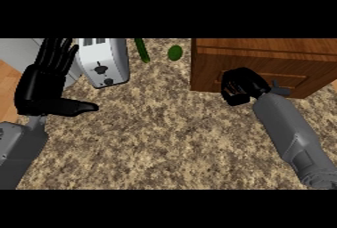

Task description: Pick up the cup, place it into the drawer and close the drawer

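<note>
While the left hand [41, 84] rests open, right hand [240, 87] fingers curl against the drawer [263, 60].

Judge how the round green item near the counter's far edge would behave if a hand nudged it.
The round green item looks smooth and rounded, so it would probably roll or skid across the speckled counter. Small beside the toaster, it is likely light. Nothing touches it, so little would stop it.

Speckled granite counter [164, 133] — wooden drawer cabinet [263, 62] at two o'clock, silver metal toaster [103, 60] at eleven, two green vegetables [174, 52] between them at twelve.
</note>
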Controlling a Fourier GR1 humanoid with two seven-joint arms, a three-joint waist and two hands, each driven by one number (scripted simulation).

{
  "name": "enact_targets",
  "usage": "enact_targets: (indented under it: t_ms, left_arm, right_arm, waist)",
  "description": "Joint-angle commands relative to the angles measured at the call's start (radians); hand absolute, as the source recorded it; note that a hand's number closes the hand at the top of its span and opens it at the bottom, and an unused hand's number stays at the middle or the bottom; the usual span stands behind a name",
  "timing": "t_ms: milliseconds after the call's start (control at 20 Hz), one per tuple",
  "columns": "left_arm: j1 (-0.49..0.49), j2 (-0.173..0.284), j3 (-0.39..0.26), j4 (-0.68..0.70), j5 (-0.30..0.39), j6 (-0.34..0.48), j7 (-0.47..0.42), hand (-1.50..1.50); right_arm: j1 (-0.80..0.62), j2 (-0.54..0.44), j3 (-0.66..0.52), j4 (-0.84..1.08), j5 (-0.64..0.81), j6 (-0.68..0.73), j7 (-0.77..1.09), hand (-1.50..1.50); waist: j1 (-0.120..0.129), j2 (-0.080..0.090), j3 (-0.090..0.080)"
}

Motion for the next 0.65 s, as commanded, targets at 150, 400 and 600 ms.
enact_targets:
  t_ms: [150, 400, 600]
  left_arm:
    - [-0.009, -0.015, -0.003, -0.007, 0.012, -0.032, 0.008, -1.5]
    - [0.007, -0.032, -0.017, 0.004, -0.007, -0.037, -0.016, -1.5]
    - [0.044, -0.052, -0.027, 0.014, -0.012, -0.044, -0.04, -1.5]
  right_arm:
    - [-0.128, -0.103, -0.089, 0.086, -0.045, 0.021, 0.056, 1.5]
    - [-0.1, -0.109, -0.115, 0.084, -0.069, -0.012, 0.014, 1.5]
    - [-0.088, -0.106, -0.125, 0.088, -0.075, -0.036, -0.005, 1.5]
  waist:
    - [0.034, 0.039, 0.008]
    - [0.038, 0.045, 0.008]
    - [0.046, 0.046, 0.007]
